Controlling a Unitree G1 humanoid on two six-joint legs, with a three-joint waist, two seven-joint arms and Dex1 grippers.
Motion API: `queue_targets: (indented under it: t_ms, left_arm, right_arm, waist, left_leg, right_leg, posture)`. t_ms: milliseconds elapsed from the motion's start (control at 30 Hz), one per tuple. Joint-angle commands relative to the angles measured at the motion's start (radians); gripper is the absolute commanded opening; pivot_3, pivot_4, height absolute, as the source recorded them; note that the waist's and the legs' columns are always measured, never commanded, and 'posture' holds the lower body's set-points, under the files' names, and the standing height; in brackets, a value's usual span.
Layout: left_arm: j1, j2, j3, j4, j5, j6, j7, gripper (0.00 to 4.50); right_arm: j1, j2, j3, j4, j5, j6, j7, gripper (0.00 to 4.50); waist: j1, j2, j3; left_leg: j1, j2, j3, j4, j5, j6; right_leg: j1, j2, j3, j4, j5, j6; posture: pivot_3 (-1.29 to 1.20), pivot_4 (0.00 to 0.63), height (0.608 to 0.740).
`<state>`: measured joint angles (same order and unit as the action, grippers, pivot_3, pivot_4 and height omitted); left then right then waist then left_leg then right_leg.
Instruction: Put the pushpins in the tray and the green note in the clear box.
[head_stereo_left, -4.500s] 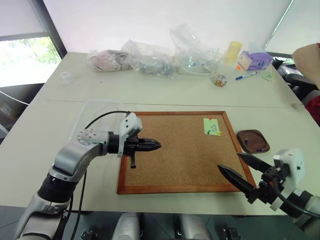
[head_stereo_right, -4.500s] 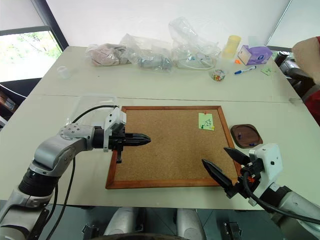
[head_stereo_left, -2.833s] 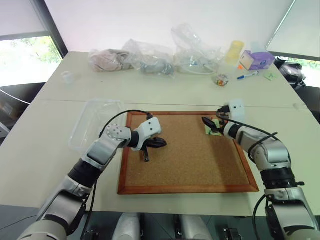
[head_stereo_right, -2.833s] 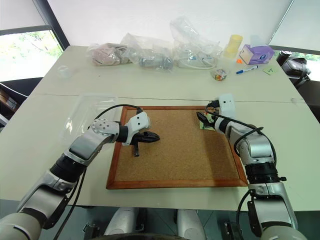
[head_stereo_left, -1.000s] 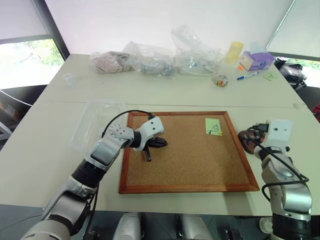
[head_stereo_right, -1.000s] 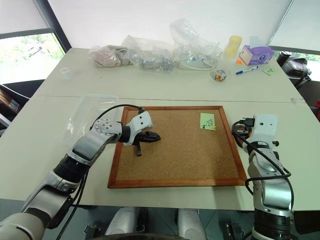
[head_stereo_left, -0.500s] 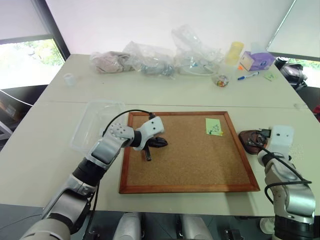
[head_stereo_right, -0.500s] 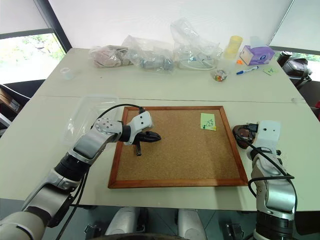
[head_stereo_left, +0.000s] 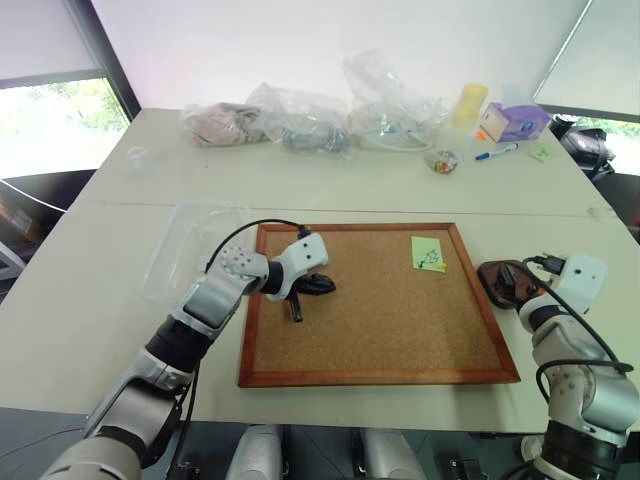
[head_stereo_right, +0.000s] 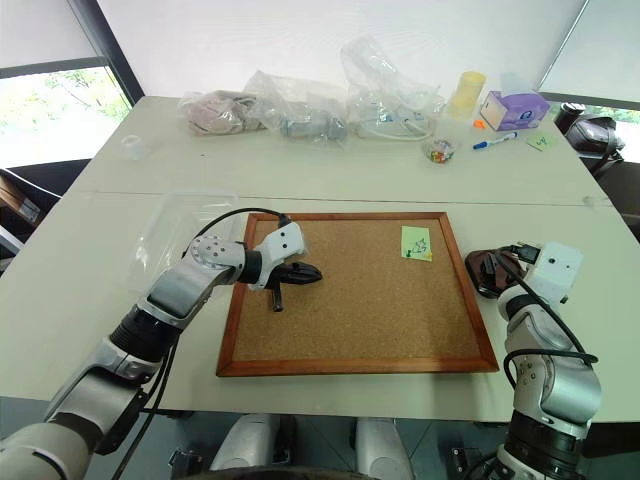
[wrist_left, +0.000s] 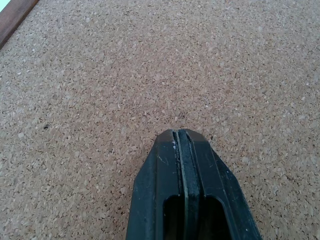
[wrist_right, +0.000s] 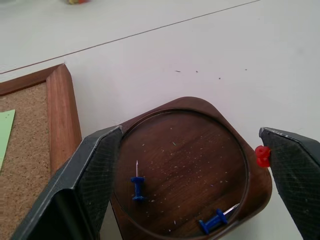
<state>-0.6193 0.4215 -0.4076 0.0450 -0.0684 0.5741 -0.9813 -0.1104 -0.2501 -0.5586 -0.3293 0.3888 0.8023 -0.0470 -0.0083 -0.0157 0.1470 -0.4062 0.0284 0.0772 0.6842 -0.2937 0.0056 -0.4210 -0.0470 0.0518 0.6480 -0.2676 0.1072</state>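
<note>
The dark wooden tray (wrist_right: 190, 102) lies on the table just right of the cork board. Two blue pushpins (wrist_right: 137, 182) rest inside it. A red pushpin (wrist_right: 262, 156) clings to the inner face of one finger. My right gripper (wrist_right: 190, 132) hovers over the tray (head_stereo_left: 487, 272), open wide with a finger on either side. The green note (head_stereo_left: 427, 253) lies on the board's far right corner. My left gripper (head_stereo_left: 322, 287) is shut and empty, low over the board's left part (wrist_left: 180, 134). The clear box (head_stereo_left: 190, 250) stands left of the board.
The framed cork board (head_stereo_left: 375, 310) takes up the middle of the table. Wrinkly plastic bags (head_stereo_left: 300, 120), a yellow cup (head_stereo_left: 466, 103), a purple box (head_stereo_left: 512, 120), a blue pen (head_stereo_left: 493, 153) and a small pot of pins (head_stereo_left: 438, 160) line the far edge.
My right gripper came from the green note to the tray, rolled, and opened wide over it; the red pushpin now clings to one finger. The left arm has moved a little further in over the board.
</note>
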Motion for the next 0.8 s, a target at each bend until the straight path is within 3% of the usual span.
queue_targets:
  t_ms: [33,367,800]
  left_arm:
    - [0.008,-0.011,-0.023,0.019,0.018,0.004,0.011,0.00]
    - [0.003,-0.015,-0.024,0.030,0.023,-0.007,0.014,0.00]
    - [0.005,-0.003,-0.019,0.025,0.022,-0.010,0.011,0.00]
  right_arm:
    - [-0.027,0.020,-0.052,-0.033,0.072,0.016,-0.006,4.42]
    - [-0.050,0.025,-0.105,0.029,0.204,0.114,-0.019,4.42]
    - [0.029,-0.107,0.183,-0.173,0.055,-0.156,0.175,4.42]
  waist:
    - [0.000,0.000,0.000]
    - [0.001,0.000,0.000]
    - [-0.003,0.001,0.000]
  left_leg:
    - [0.000,0.000,0.000,0.000,0.000,0.000]
    - [0.000,0.000,0.000,0.000,0.000,0.000]
    - [0.000,0.000,-0.001,0.000,0.000,0.000]
  right_leg:
    - [0.000,0.000,0.000,0.000,0.000,0.000]
    - [0.000,0.000,0.000,0.000,0.000,0.000]
    - [0.001,0.000,0.000,-0.001,0.000,0.000]
  posture:
    - [0.00,0.150,0.737]
    - [0.00,0.150,0.737]
    - [0.00,0.150,0.737]
